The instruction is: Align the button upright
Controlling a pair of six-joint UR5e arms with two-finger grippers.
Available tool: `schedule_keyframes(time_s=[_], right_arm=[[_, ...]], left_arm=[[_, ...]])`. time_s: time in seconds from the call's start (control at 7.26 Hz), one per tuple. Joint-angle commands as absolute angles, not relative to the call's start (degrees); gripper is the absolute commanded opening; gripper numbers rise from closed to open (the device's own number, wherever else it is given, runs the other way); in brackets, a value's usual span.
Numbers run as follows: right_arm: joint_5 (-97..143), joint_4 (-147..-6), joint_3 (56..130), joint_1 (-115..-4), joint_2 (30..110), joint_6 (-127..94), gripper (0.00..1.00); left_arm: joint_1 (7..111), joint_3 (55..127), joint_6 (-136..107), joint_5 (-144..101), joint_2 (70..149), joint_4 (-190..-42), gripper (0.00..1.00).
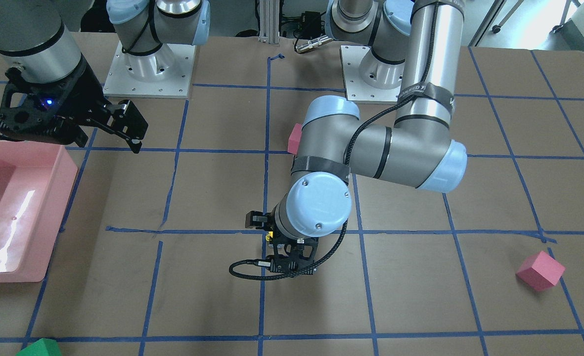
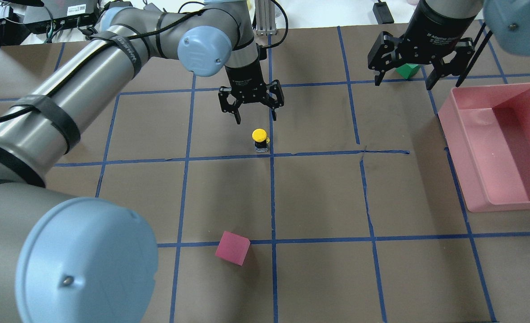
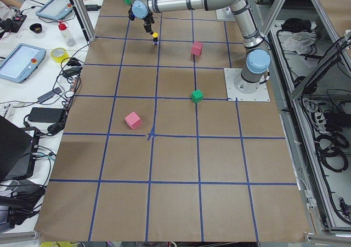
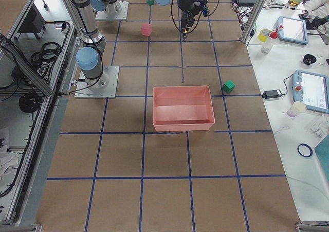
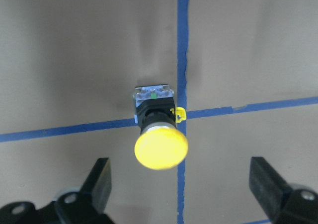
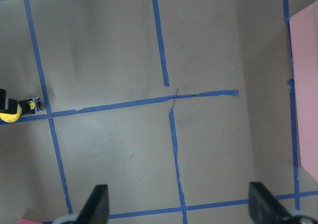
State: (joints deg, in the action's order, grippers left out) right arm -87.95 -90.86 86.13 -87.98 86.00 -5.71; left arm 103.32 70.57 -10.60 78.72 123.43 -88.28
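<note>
The button (image 2: 260, 140) stands upright on its grey base beside a blue tape crossing, with its round yellow cap on top of the black body. It stands free and nothing touches it. My left gripper (image 2: 256, 117) hangs open just behind and above it. In the left wrist view the button (image 5: 159, 129) sits between and ahead of the two spread fingers (image 5: 102, 177). In the front-facing view the left arm hides all but a yellow sliver of the button (image 1: 269, 237). My right gripper (image 2: 403, 83) is open and empty at the far right, above the table near a green cube (image 2: 407, 70).
A pink bin (image 2: 458, 175) stands at the right side. One pink cube (image 2: 232, 247) lies near the middle front. Another pink cube (image 1: 540, 270) lies on the robot's left side of the table. Blue tape lines grid the brown table cover.
</note>
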Motion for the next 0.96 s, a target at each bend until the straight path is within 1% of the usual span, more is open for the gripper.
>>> schedule_keyframes(time_s=[0.0,0.14,0.28,0.41,0.55,0.69,0.83], right_arm=[[-88.0,-90.8,86.0,-88.0,86.1,-5.8,1.0],[-88.1,-90.7,85.7,-88.1,86.2,-5.8,1.0],[-88.8,-90.7,86.0,-88.1,86.3,-5.7,1.0],[-88.8,-90.7,86.0,-88.2,86.2,-5.7,1.0],[-88.8,-90.7,86.0,-88.2,86.1,-5.7,1.0],[-88.3,-90.8,86.0,-88.2,86.2,-5.7,1.0],[-88.2,-90.8,86.0,-88.2,86.1,-5.7,1.0]], left_arm=[[101.6,73.9,-9.8,79.2,113.6,-88.2,1.0],[101.6,76.8,-8.1,79.6,108.2,-87.6,1.0],[101.5,80.9,-6.2,80.6,103.6,-82.7,1.0],[101.4,89.0,-5.9,82.6,99.5,-73.7,1.0],[101.2,99.0,-5.7,86.1,95.6,-60.9,1.0],[100.2,103.7,-5.5,86.8,93.4,-55.3,1.0],[97.2,99.4,-5.6,86.4,93.3,-62.8,1.0]])
